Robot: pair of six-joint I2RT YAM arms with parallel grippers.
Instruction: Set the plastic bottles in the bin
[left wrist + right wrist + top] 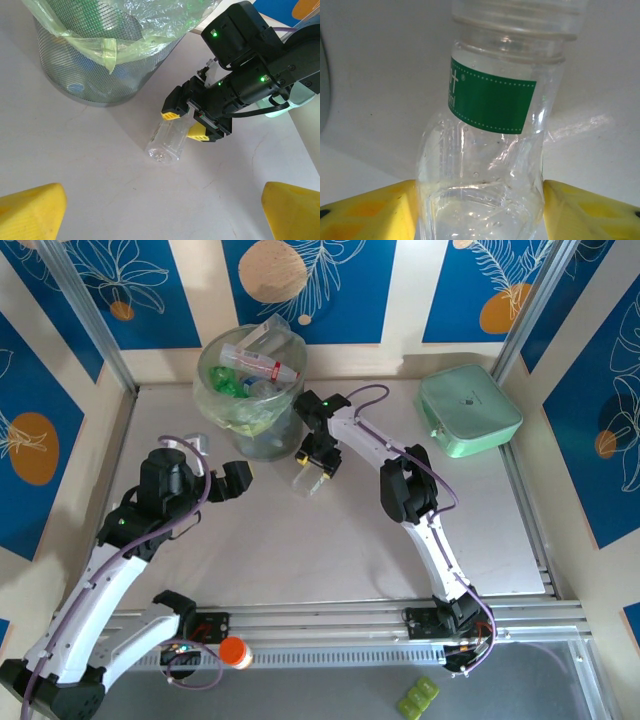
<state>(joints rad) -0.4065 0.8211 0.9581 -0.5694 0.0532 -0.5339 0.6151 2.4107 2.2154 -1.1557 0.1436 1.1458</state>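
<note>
Now the right end effector (184,125) closes on the bottle (164,146), lying on the bench (75,160) with its long axis toward the near edge, bin (90,65) just beyond; left end effector (162,210) gapes, farther off.

From the left wrist you look down past the left gripper (161,212), spread wide, with its yellow fingertips (31,210) in the two bottom corners and bare table (75,160) between them. Ahead, a clear bottle (165,145) lies on the table, its base toward you. The right gripper (184,125) straddles its middle, a yellow pad at each side. At the upper left stands the mesh-walled bin (95,70), near the bottle, with its pale green liner (135,30) draped over the rim.
</note>
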